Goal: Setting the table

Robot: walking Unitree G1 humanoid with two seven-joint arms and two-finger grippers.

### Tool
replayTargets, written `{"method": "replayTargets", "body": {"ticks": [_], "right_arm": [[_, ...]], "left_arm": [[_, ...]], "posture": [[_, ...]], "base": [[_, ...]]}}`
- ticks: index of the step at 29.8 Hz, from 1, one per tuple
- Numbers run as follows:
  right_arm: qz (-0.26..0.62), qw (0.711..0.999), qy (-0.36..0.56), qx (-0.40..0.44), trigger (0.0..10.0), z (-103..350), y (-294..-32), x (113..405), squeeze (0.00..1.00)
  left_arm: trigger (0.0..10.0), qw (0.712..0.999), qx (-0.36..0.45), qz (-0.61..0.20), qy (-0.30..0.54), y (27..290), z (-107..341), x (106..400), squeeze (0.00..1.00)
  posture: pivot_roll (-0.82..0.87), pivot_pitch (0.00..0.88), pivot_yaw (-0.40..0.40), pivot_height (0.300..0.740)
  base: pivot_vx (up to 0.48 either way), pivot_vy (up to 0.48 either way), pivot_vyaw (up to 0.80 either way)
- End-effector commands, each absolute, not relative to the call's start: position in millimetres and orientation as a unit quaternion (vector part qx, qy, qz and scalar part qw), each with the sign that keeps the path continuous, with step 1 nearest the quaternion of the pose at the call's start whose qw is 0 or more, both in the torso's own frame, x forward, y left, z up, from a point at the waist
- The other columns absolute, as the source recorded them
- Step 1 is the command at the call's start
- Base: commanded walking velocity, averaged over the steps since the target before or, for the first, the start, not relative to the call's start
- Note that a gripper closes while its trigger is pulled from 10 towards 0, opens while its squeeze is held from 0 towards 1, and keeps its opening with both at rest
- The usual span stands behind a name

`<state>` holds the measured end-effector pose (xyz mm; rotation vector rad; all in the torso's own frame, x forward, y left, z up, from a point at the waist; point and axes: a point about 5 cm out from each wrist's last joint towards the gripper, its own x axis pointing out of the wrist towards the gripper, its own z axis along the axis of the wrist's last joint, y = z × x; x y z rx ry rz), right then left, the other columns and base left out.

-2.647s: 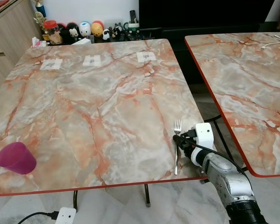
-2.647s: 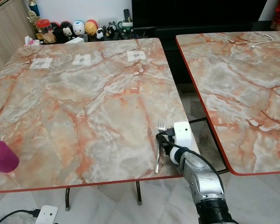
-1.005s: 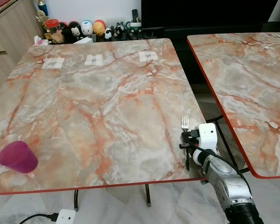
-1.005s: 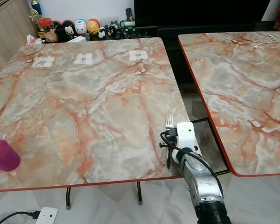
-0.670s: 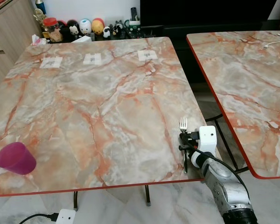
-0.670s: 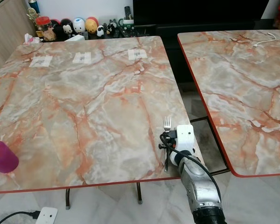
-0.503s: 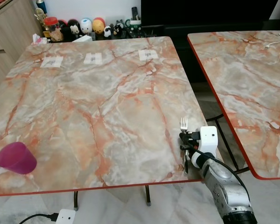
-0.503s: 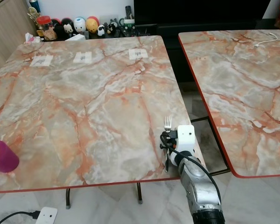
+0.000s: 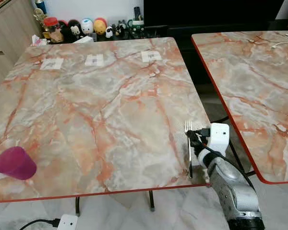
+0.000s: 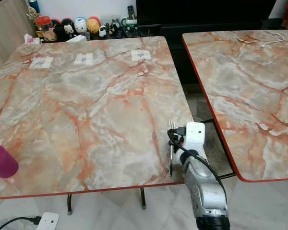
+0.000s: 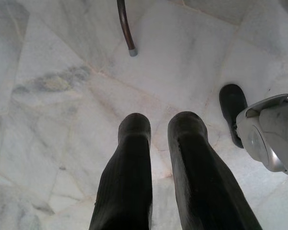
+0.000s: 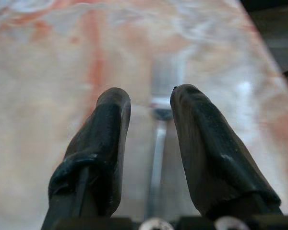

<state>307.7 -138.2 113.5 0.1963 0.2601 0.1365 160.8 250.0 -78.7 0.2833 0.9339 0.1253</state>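
Marble table point(image 9: 110, 110) bears fork point(image 9: 188, 153) lengthwise, tines away, between parted right fingers point(image 12: 201, 143)

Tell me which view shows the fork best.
The left eye view: the whole fork lies flat near the table edge beside the right gripper. The right eye view shows the same. The right wrist view has it blurred between the open fingers. The left wrist view faces floor.

A silver fork point(image 9: 188, 152) lies flat near the marble table's point(image 9: 101, 100) right front corner, tines pointing away
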Motion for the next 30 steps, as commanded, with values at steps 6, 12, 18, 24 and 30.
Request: {"method": "replayTargets", "body": {"ticks": [6,12,18,24,30], "right_arm": [[0.073,0.984,0.133,0.095,10.0,127.1,-133.9,315.4,1.00],[0.023,0.986,0.147,0.081,10.0,127.3,-139.4,315.8,1.00],[0.030,0.982,0.168,0.077,10.0,121.7,-135.9,310.3,1.00],[0.084,0.978,0.180,0.068,10.0,118.1,-127.8,312.5,0.00],[0.062,0.978,0.187,0.067,10.0,117.3,-130.9,315.0,0.00]], "left_arm": [[10.0,0.872,0.135,0.063,0.467,252.3,-82.4,152.0,0.00],[10.0,0.871,0.134,0.063,0.469,251.2,-83.4,150.2,0.00],[10.0,0.871,0.134,0.063,0.469,250.7,-83.8,149.5,0.00],[10.0,0.872,0.133,0.061,0.468,249.4,-83.8,150.4,0.00],[10.0,0.872,0.132,0.063,0.468,249.0,-83.8,150.9,0.00]], "posture": [[-0.06,0.113,0.020,0.740],[-0.06,0.114,0.017,0.740],[-0.07,0.115,0.018,0.740],[-0.07,0.112,0.015,0.740],[-0.06,0.112,0.014,0.740]], "base": [[0.000,0.000,0.00],[0.000,0.000,0.00],[0.000,0.000,0.00],[0.000,0.000,0.00],[0.000,0.000,0.00]]}}
